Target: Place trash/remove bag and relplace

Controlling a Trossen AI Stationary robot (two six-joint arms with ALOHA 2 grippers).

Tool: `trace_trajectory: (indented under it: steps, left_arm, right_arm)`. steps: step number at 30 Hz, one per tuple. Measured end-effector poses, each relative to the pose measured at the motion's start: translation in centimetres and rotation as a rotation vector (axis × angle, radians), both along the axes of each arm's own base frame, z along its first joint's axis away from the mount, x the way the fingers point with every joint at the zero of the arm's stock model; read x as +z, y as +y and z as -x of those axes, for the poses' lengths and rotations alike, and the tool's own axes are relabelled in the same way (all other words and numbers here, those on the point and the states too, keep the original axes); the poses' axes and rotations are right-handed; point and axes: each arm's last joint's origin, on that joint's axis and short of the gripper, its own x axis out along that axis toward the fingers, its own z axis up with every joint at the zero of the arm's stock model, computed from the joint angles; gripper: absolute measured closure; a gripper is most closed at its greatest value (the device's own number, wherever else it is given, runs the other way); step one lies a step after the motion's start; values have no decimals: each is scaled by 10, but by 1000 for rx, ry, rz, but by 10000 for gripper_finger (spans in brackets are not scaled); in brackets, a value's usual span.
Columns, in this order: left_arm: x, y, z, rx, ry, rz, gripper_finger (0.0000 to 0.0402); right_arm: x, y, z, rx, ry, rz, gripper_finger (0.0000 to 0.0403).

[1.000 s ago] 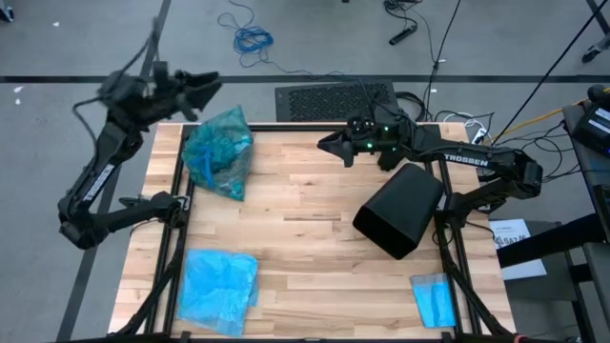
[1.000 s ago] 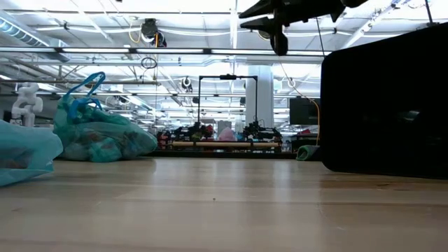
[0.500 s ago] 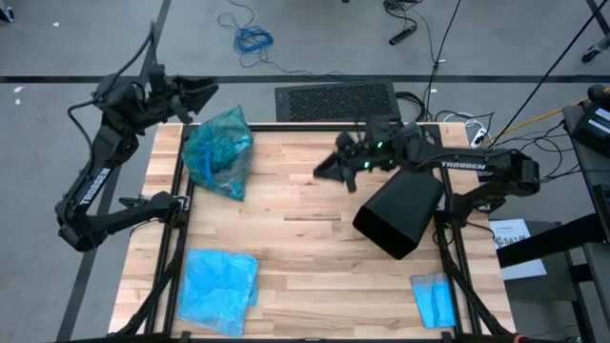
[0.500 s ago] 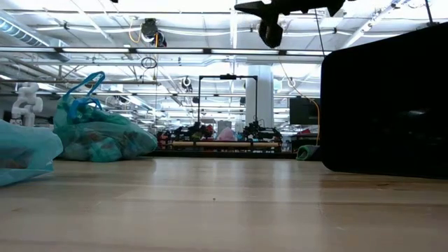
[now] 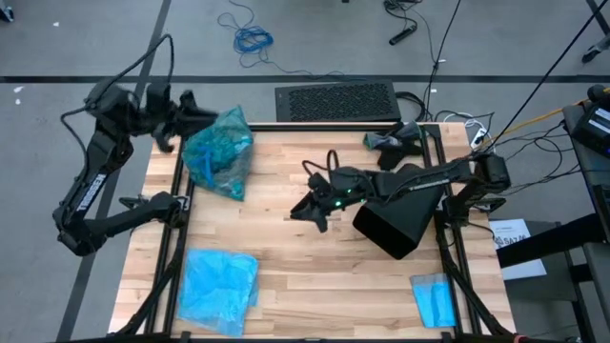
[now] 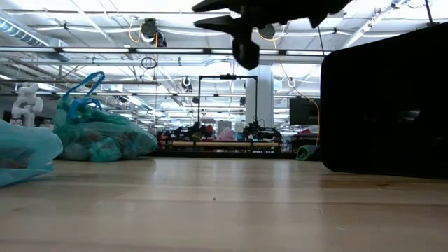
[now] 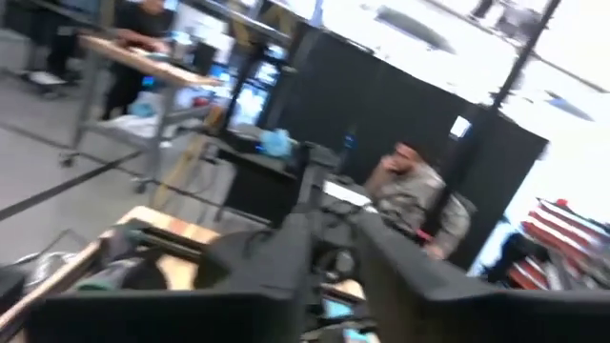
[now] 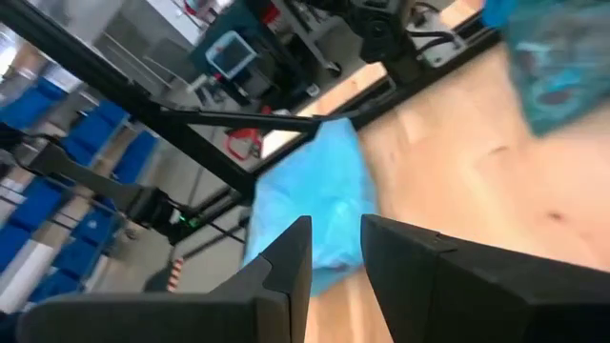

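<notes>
Evidently the removal half looks finished: the full teal bag (image 5: 219, 152), knotted with the trash inside, sits on the worktop (image 5: 305, 257) at its far left corner, and the black bin (image 5: 400, 211) lies tipped on its side near the right edge with no liner visible in it. So the step in hand is, by my reading, the fetching of the replacement. The right claw (image 5: 310, 205) hangs above the middle of the worktop, its fingers (image 8: 286, 262) standing narrowly apart and holding nothing, pointed toward the sky-blue bag (image 5: 221, 286), which lies flat at the near left corner. The left claw (image 5: 195, 112) is up beyond the worktop's far left corner, beside the teal bag; its fingers (image 7: 286, 252) look close together and empty. Next, the right claw needs to open wider, descend onto the sky-blue bag, and pinch a single layer near an edge.
</notes>
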Motion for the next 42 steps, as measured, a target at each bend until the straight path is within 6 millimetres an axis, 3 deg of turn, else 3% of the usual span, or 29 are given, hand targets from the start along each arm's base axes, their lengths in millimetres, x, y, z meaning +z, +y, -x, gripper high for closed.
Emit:
trace_trajectory:
  steps: [3, 8, 12, 15, 19, 22, 26, 32, 37, 42]
  left_arm:
    - [3, -14, 8, -47, -15, -36, 387]
    - [8, -37, 24, -53, -54, -81, 399]
    - [9, -53, 35, -53, -73, -112, 400]
    - [5, -59, 39, -51, -53, -81, 400]
    - [-1, -68, 45, -46, -25, -55, 401]
    - [-5, -72, 48, -27, -13, -58, 401]
    - [-10, -75, 51, 11, 1, -58, 401]
    - [-13, -75, 51, 30, 21, -63, 401]
    - [-13, -74, 51, 46, 19, -71, 401]
    - [-13, -74, 51, 67, 18, -65, 401]
  right_arm:
    - [-5, 5, -16, 6, 2, -13, 316]
    - [-1, 12, -50, 56, 63, 74, 316]
    - [11, 10, -60, 47, 216, 143, 316]
    - [19, 2, -41, -33, 485, 276, 316]
    - [50, 4, 18, -92, 847, 502, 316]
    - [79, 19, 63, -122, 915, 489, 316]
    - [97, 47, 99, -212, 939, 426, 316]
    - [92, 90, 122, -262, 1016, 393, 283]
    - [77, 107, 123, -281, 1089, 428, 224]
    - [29, 108, 123, -388, 1236, 487, 190]
